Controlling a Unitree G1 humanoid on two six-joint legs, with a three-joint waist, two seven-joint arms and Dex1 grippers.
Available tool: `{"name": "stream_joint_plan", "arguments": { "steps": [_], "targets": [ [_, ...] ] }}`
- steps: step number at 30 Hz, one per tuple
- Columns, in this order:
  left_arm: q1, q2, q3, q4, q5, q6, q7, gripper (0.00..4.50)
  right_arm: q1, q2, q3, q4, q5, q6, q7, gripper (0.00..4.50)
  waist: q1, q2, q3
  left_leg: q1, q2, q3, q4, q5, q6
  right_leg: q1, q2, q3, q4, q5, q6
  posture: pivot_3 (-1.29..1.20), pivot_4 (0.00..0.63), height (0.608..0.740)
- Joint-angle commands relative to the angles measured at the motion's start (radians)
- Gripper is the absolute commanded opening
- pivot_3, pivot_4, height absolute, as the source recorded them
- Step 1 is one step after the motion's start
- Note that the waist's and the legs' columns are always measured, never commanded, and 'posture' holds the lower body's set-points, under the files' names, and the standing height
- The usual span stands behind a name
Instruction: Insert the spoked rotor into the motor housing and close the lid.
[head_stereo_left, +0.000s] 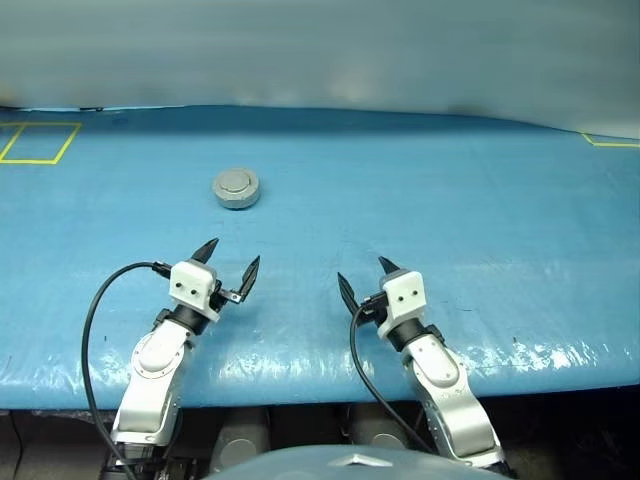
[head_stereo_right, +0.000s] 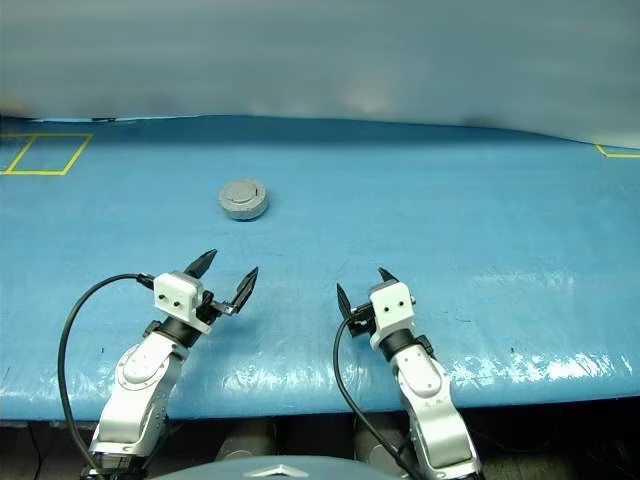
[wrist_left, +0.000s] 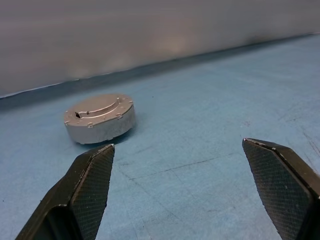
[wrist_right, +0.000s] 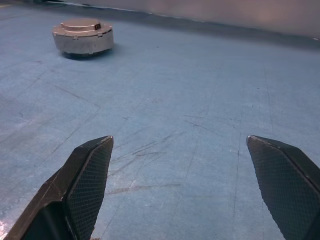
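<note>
**Closed motor housing on blue table, both grippers spread**

Motor housing (head_stereo_left: 236, 188) resting lid (wrist_left: 99, 108) up flat, toward the table's (head_stereo_left: 480, 200) far edge, left of centre. Left gripper (head_stereo_left: 228, 264) and right gripper (head_stereo_left: 365, 278) near the front edge, fingers spread wide, empty, well apart from the housing.

motor housing (head_stereo_left: 236, 188) alone on mat, open room all around

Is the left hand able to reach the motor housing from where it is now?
Probably yes. The left hand is open and empty, the motor housing lies closed ahead of it, and only bare blue table lies between them.
</note>
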Motion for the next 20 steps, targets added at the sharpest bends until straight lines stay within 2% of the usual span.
{"name": "stream_joint_plan", "arguments": {
  "steps": [1,20],
  "targets": [
    [0.010,-0.005,0.015,-0.005,-0.001,-0.021,0.001,4.47,-0.001,0.005,0.001,-0.024,-0.006,-0.035,-0.003,4.50,0.000,0.000,0.000,0.000,0.000,0.000,0.000,0.000,0.000,0.000,0.000,0.000,0.000,0.000,0.000,0.00,0.150,0.740],
    [0.016,-0.018,0.001,-0.016,0.011,-0.005,-0.001,4.47,-0.004,-0.003,0.028,-0.008,-0.026,-0.024,0.026,4.50,0.000,0.000,0.000,0.000,0.000,0.000,0.000,0.000,0.000,0.000,0.000,0.000,0.000,0.000,0.000,0.00,0.150,0.740]
  ]
}}
